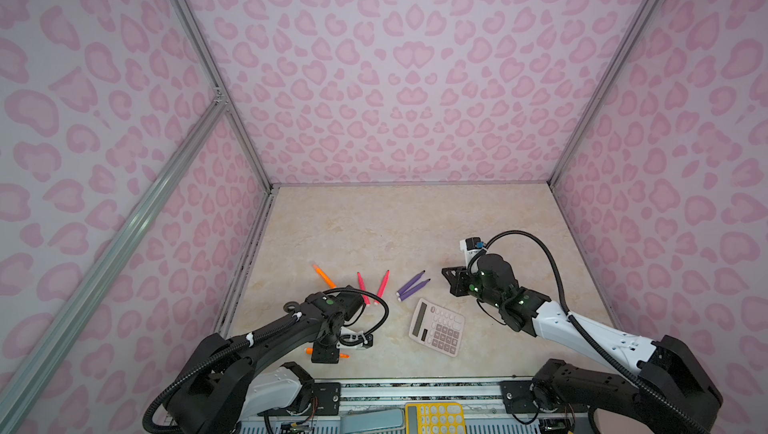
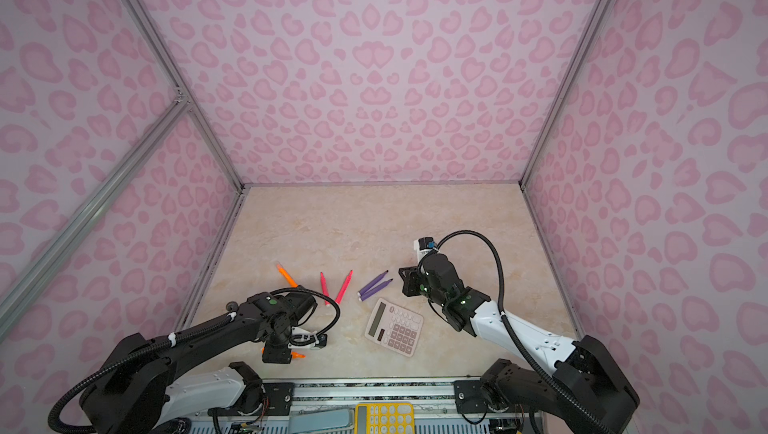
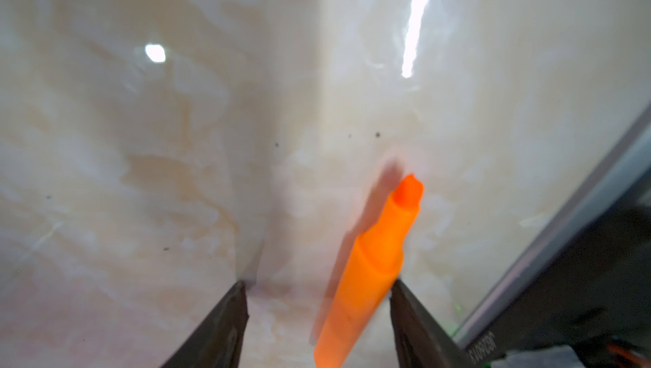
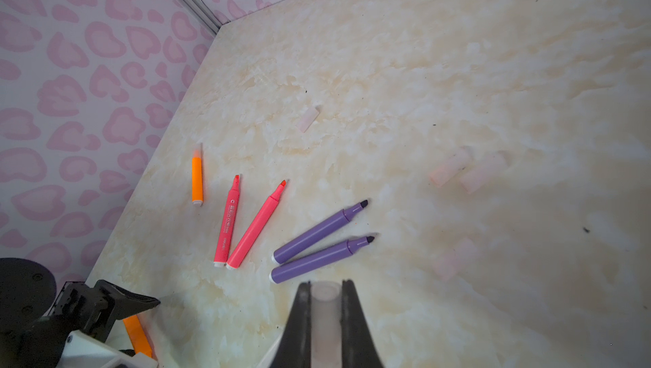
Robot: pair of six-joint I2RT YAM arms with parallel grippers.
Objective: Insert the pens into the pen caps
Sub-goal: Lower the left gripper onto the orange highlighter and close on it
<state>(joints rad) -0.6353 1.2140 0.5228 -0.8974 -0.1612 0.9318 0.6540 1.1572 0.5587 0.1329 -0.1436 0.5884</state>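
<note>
Left of the calculator (image 1: 438,328), the left gripper (image 3: 317,282) is pointed down astride an orange pen (image 3: 370,267), fingers (image 3: 218,327) parted. Behind the calculator, the right gripper (image 4: 326,283) is clamped on a clear pen cap (image 4: 326,313).

Left claw (image 3: 317,283) agape, right claw (image 4: 326,283) clamped

Lying flat: orange pen (image 4: 197,181), two pink-red pens (image 4: 227,221) with butts together, two purple pens (image 4: 318,232) side by side. Nearby, clear caps (image 4: 308,118) lie scattered; held cap (image 4: 326,317) clamped in right claw (image 4: 326,287).
</note>
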